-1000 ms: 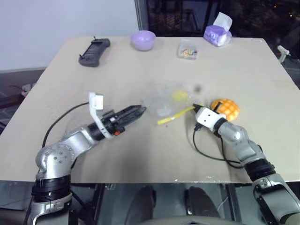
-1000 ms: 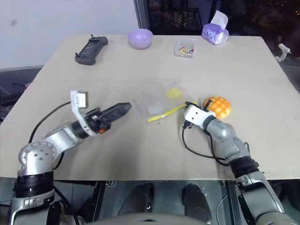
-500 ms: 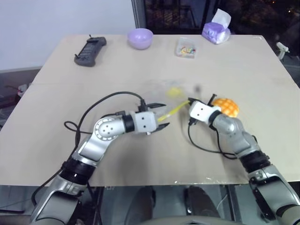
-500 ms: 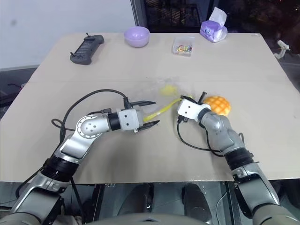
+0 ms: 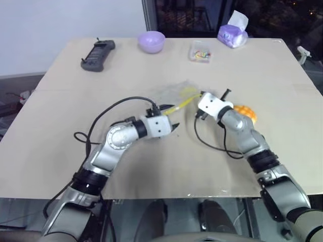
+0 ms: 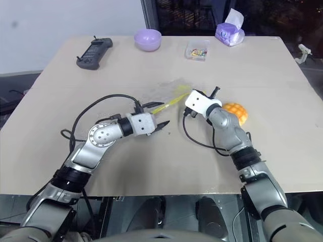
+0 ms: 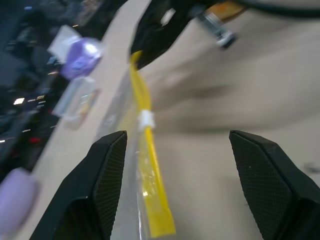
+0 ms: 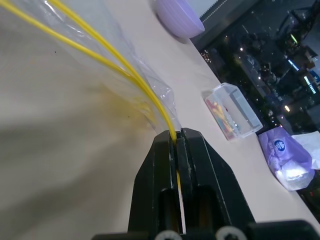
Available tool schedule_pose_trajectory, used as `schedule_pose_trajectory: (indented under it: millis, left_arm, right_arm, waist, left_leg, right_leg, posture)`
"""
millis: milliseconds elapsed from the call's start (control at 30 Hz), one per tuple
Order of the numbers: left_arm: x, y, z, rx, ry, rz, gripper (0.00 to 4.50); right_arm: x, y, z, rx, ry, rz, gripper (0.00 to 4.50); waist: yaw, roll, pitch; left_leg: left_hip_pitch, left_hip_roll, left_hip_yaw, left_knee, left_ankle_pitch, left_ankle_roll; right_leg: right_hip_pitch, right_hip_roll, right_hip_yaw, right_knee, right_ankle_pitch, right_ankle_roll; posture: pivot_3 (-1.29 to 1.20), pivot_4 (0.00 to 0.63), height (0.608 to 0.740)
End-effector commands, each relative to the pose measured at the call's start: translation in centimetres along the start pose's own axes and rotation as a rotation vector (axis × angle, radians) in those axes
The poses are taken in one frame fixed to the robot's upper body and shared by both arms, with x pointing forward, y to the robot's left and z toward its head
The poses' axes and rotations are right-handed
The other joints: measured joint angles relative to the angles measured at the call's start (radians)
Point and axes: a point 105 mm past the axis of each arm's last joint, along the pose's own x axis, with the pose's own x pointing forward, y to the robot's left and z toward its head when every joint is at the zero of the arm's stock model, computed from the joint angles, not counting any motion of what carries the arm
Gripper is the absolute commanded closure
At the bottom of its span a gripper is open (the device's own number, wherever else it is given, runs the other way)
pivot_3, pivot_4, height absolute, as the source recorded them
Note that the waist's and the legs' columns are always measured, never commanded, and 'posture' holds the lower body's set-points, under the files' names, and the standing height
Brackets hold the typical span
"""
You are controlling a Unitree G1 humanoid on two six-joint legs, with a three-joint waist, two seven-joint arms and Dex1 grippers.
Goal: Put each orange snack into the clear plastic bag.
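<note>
Mid-table, the right gripper pinches the clear plastic bag; the left gripper gapes wide around its seal.

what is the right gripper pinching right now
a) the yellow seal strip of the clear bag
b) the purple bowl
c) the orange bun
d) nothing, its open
a: the right gripper is shut on the yellow seal strip of the clear plastic bag, while the orange bun sits on the table beside that arm.

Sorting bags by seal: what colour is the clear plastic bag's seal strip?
Yellow seal strip, best in the right wrist view.
</note>
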Motion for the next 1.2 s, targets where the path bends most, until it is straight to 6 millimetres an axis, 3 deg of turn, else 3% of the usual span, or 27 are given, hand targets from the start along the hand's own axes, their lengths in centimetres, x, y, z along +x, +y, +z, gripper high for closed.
schedule_pose_trajectory:
  millis: [33,500,633,667,733,767,800,1200]
  left_arm:
    - [0.0,2.3,0.5,0.039,-0.007,0.128,1.05]
    - [-0.5,2.3,0.3,0.024,0.041,0.124,1.05]
    - [-0.6,1.9,-0.1,-0.005,0.073,0.100,1.93]
    - [-0.6,1.8,0.0,-0.004,0.075,0.097,2.64]
    - [-0.6,1.8,0.0,-0.002,0.077,0.096,3.39]
    - [-0.6,1.8,0.0,-0.003,0.078,0.096,4.01]
    - [-0.6,1.8,0.0,-0.002,0.078,0.093,4.27]
    - [-1.0,1.8,-0.3,0.040,0.101,0.091,4.41]
  right_arm:
    - [0.3,-0.8,1.2,-0.007,-0.033,-0.033,4.45]
    - [0.4,-0.6,1.2,-0.008,-0.028,-0.030,4.45]
    - [0.5,-0.5,1.4,-0.004,-0.032,-0.029,4.50]
    - [0.5,-0.4,1.4,-0.004,-0.033,-0.028,4.50]
    - [0.5,-0.4,1.5,-0.004,-0.034,-0.027,4.50]
    - [0.5,-0.4,1.5,-0.004,-0.034,-0.027,4.50]
    - [0.5,-0.4,1.5,-0.004,-0.034,-0.027,4.50]
    - [0.4,0.0,1.5,0.051,-0.031,-0.021,4.50]
  waist:
    - [0.000,0.000,0.000]
    - [-0.001,0.000,0.000]
    - [-0.001,0.000,0.000]
    - [-0.001,0.000,0.000]
    - [-0.001,0.000,0.000]
    - [-0.001,0.000,0.000]
    - [-0.001,0.000,0.000]
    - [-0.001,0.000,0.000]
  left_leg:
    - [0.000,0.000,0.000,0.000,0.000,0.000]
    - [0.002,0.000,0.000,0.002,0.000,0.000]
    - [0.002,0.000,0.001,0.002,0.000,0.000]
    - [0.002,0.000,0.001,0.002,0.000,0.000]
    - [0.002,0.000,0.001,0.002,0.000,0.000]
    - [0.002,0.000,0.001,0.003,0.000,0.000]
    - [0.002,0.000,0.001,0.003,0.000,0.000]
    - [0.003,0.000,0.001,0.003,0.000,0.000]
  right_leg:
    - [0.000,0.000,0.000,0.000,0.000,0.000]
    - [0.000,0.000,0.001,0.005,0.000,0.000]
    - [0.000,0.000,0.001,0.005,0.000,0.000]
    - [0.000,0.000,0.001,0.005,0.000,0.000]
    - [0.000,0.000,0.001,0.006,0.000,0.000]
    - [0.000,0.000,0.001,0.006,0.000,0.000]
    - [0.000,0.000,0.001,0.006,0.000,0.000]
    - [0.000,0.000,0.001,0.008,0.000,0.000]
  posture:
    - [0.00,0.150,0.740]
    - [0.00,0.150,0.740]
    - [0.00,0.150,0.740]
    - [0.00,0.150,0.740]
    - [0.00,0.150,0.740]
    - [0.00,0.150,0.740]
    - [0.00,0.150,0.740]
    - [0.00,0.150,0.740]
